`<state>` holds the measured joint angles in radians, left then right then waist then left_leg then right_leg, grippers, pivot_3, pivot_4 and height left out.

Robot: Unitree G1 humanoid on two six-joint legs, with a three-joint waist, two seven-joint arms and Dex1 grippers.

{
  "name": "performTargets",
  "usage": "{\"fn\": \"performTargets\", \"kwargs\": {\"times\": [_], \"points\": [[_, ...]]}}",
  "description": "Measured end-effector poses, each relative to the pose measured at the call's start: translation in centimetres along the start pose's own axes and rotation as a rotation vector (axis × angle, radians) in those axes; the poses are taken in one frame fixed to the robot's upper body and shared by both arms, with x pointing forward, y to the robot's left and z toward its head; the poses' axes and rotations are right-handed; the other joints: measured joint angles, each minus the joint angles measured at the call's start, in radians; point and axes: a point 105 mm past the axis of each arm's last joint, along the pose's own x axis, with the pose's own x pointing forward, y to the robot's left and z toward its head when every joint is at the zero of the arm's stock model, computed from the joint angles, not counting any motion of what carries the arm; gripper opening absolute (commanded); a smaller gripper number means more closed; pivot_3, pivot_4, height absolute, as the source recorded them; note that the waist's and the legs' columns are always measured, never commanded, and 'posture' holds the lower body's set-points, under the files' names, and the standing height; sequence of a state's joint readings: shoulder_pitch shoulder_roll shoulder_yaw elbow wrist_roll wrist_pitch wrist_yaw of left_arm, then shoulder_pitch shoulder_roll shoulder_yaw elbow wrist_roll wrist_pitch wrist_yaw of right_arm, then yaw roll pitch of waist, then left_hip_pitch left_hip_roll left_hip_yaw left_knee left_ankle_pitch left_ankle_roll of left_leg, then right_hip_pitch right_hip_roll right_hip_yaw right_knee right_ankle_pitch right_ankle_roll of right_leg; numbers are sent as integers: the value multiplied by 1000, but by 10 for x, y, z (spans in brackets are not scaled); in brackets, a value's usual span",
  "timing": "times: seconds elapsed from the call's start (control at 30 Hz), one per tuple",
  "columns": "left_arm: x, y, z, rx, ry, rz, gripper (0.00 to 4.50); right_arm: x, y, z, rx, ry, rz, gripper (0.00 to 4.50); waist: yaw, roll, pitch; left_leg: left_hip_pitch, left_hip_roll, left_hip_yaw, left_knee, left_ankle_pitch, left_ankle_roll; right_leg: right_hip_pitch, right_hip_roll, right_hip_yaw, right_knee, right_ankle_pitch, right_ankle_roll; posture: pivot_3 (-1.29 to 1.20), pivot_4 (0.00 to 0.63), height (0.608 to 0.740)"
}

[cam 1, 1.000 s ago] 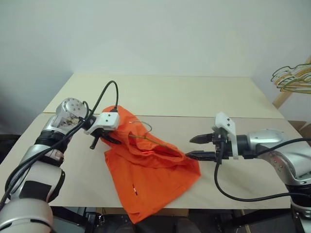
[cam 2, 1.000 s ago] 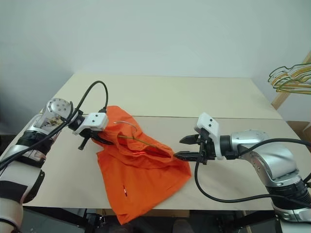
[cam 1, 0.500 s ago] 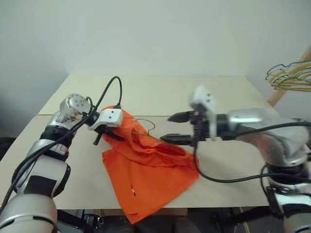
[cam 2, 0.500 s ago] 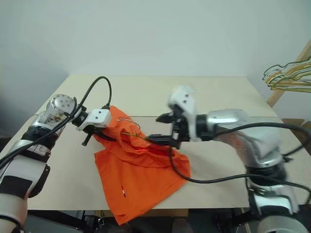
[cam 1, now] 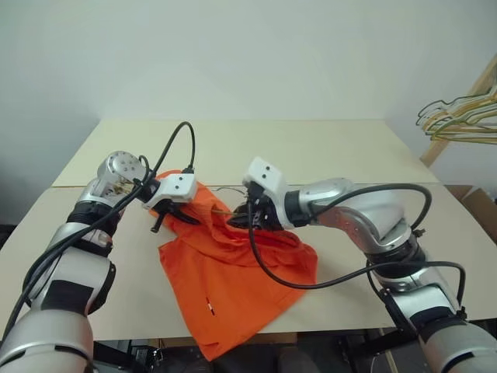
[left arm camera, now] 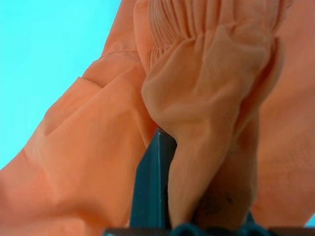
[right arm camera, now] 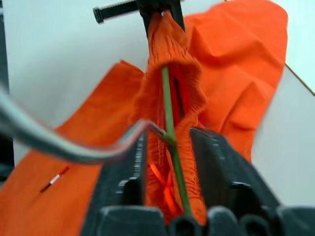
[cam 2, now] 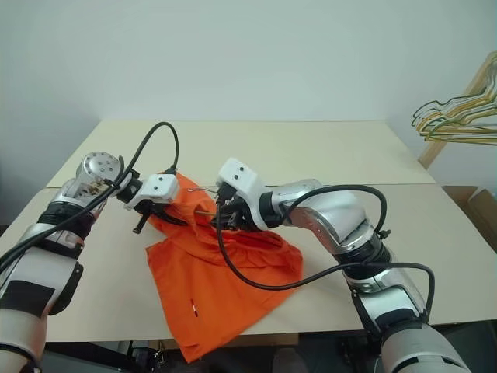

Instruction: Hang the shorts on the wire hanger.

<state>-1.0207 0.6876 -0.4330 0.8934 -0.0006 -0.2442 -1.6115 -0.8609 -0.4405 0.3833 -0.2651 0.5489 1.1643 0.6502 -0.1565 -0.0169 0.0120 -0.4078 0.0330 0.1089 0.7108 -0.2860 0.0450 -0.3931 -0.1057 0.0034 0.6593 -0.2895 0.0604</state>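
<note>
The orange shorts lie crumpled on the table, their lower part hanging over its front edge. My left gripper is shut on the gathered waistband at the shorts' left end and holds it lifted. The thin olive wire hanger runs inside the waistband, and its hook pokes out above the fabric. My right gripper sits at the middle of the waistband. Its fingers stand open on both sides of the bunched waistband with the wire between them.
A bunch of green and yellow hangers hangs from a wooden rack at the far right. A seam joins the two tabletops. Black cables loop from both wrists over the shorts. The table's back and right parts are bare.
My right gripper swept left from beside the shorts, where it stood open, to the waistband and stayed open there. The left gripper kept its hold. The camera turned slightly.
</note>
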Motion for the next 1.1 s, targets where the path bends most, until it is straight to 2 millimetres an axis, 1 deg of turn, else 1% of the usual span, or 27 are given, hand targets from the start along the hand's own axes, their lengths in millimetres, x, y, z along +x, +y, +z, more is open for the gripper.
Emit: {"fn": "performTargets", "kwargs": {"times": [0.07, 0.13, 0.2, 0.23, 0.3, 0.4, 0.47, 0.6, 0.63, 0.7, 0.8, 0.87, 0.97, 1.1], "points": [[0, 0, 1, 4, -1, 0, 0, -1, -1, 1, -20, -8, -1, 30, -3, 0, 0, 0, 0, -1, 0, 0, 0, 0, 0, 0, 1, 0, 0, -150, 0, 740], [0, 1, 2, 5, -6, 2, 0, -2, -2, 2, -52, -10, 1, 30, -3, 0, 0, 0, 0, -1, 0, 0, 0, 0, 0, 0, 1, 0, 0, -139, 0, 740], [-3, 1, 4, -11, -21, 11, 546, -3, -3, 3, -92, -20, 4, 0, -3, 0, 0, 0, 0, -1, 0, 0, 0, 0, 0, 0, 1, 0, 0, -133, 0, 740], [-5, 2, 5, -21, -33, 17, 748, -4, -4, 3, -107, -24, 0, 0, -2, 0, 0, 0, 0, -1, 0, 0, 0, 0, 0, 0, 2, 0, 0, -132, 0, 740], [-10, 3, 9, -39, -66, 34, 1347, -4, -8, -2, -110, -24, -3, 0, -1, 0, 0, 0, 0, -1, 0, 0, 0, 0, 0, 0, 2, 0, 0, -123, 0, 740], [-18, 5, 17, -52, -110, 54, 2374, -5, -9, -10, -117, -18, 9, 0, 2, 0, 0, 0, 0, -2, 0, 0, 0, 0, 0, 0, 2, 0, 0, -119, 0, 740], [-27, 5, 21, -55, -127, 71, 2980, -6, -9, -13, -130, -19, 14, 0, 2, 0, 0, 0, 0, -2, 0, 0, 0, 0, 0, 0, 3, 0, 0, -108, 0, 740], [-42, 2, 23, -57, -138, 100, 4289, -8, -11, -18, -140, -18, 17, 0, 5, 0, 0, 1, 0, -2, 0, 0, 0, 0, 0, 0, 3, 0, 0, -105, 0, 740], [-44, 1, 22, -55, -133, 103, 4479, -8, -10, -20, -135, -17, 20, 0, 5, 0, 0, 1, 0, -2, 0, 0, -1, 0, 0, 0, 3, 0, 0, -105, 0, 740], [-45, -2, 18, -45, -118, 102, 4479, -9, -10, -23, -128, -11, 27, 0, 7, 0, 0, 2, 0, -2, 0, 1, -1, 0, 0, 0, 3, 0, 0, -106, 0, 740], [-39, -8, 7, -43, -85, 86, 4479, -11, -11, -23, -127, -12, 27, 0, 11, 0, 0, 1, 0, -2, 0, 1, -1, 1, 0, 0, 3, 0, 0, -111, 0, 740], [-35, -8, -2, -42, -39, 88, 4479, -13, -12, -23, -126, -14, 27, 0, 15, 0, 0, 1, 0, -1, 0, 1, -1, 1, 0, 0, 3, 0, 0, -116, 0, 740], [-25, -4, -14, -42, 15, 112, 3882, -17, -14, -22, -124, -23, 19, 0, 22, 0, 0, 1, -1, -1, 0, 0, -1, 1, 0, 0, 2, 0, 0, -124, 0, 740], [-16, -2, -23, -38, 49, 122, 2665, -21, -16, -21, -129, -27, 8, 0, 27, 0, 0, 1, -1, -1, 0, 0, -1, 0, 0, 0, 1, 0, 0, -134, 0, 740]]}}
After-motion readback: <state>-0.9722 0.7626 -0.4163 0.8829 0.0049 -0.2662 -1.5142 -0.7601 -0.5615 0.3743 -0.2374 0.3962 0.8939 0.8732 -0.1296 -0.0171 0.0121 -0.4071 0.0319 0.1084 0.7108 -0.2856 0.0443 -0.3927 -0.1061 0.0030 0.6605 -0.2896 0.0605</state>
